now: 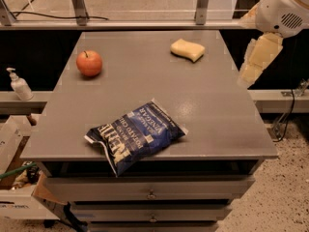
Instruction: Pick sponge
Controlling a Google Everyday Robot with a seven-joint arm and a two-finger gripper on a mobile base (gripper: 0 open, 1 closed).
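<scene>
The sponge point(187, 49) is a pale yellow foam block lying flat on the grey table point(203, 110) near its far right corner. My gripper point(255, 62) hangs from the white arm at the right edge of the view, just past the table's right side and a little nearer to me than the sponge. Its pale yellow padded fingers point down and to the left. It holds nothing and is well apart from the sponge.
A red apple point(89, 63) sits at the table's far left. A dark blue chip bag point(134, 136) lies near the front edge. A white pump bottle point(19, 85) stands on a ledge left of the table. Drawers are under the tabletop.
</scene>
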